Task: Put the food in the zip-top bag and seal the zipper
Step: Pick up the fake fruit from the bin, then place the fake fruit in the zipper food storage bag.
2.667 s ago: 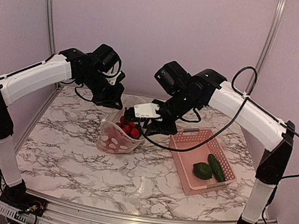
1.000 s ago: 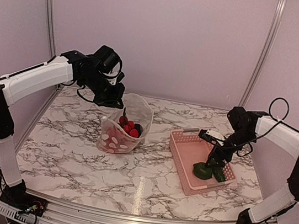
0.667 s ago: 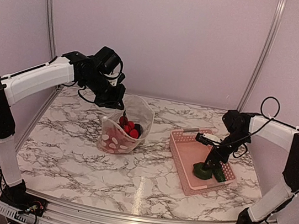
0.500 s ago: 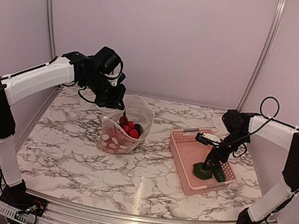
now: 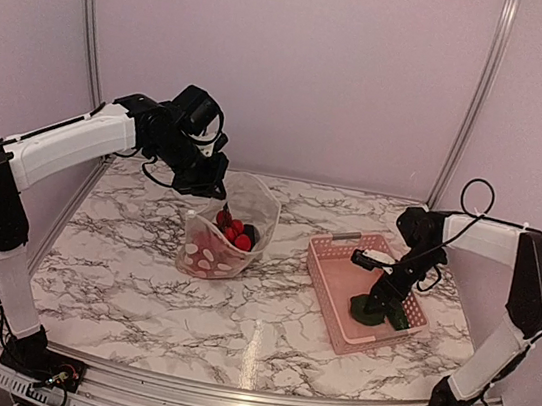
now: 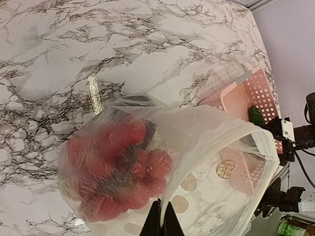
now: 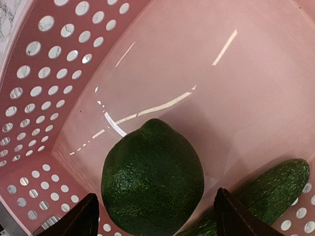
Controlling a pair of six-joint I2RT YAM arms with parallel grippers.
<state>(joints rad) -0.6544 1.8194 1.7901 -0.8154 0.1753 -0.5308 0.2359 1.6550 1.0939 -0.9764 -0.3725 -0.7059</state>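
The clear dotted zip-top bag [image 5: 229, 226] stands on the table with its mouth open, its rim [image 6: 257, 136] where the zipper runs. Red food [image 5: 232, 234] lies inside, blurred through the plastic [image 6: 118, 167]. My left gripper [image 5: 214, 189] is shut on the bag's near rim [image 6: 161, 219] and holds it up. My right gripper [image 5: 375, 301] is down in the pink basket, open, with its fingers [image 7: 81, 219] on either side of a dark green round fruit [image 7: 152, 177]. They do not touch it. A green cucumber [image 7: 268, 189] lies right beside the fruit.
The pink slotted basket [image 5: 335, 265] sits at the right of the marble table, its perforated walls [image 7: 44, 73] close around my right gripper. Metal frame posts stand at the back corners. The bag stands left of the basket, about a hand's width away.
My right arm swung from the bag to the basket and lowered its gripper over the green fruit, the jaws opening wide. The left gripper and the bag have stayed still.
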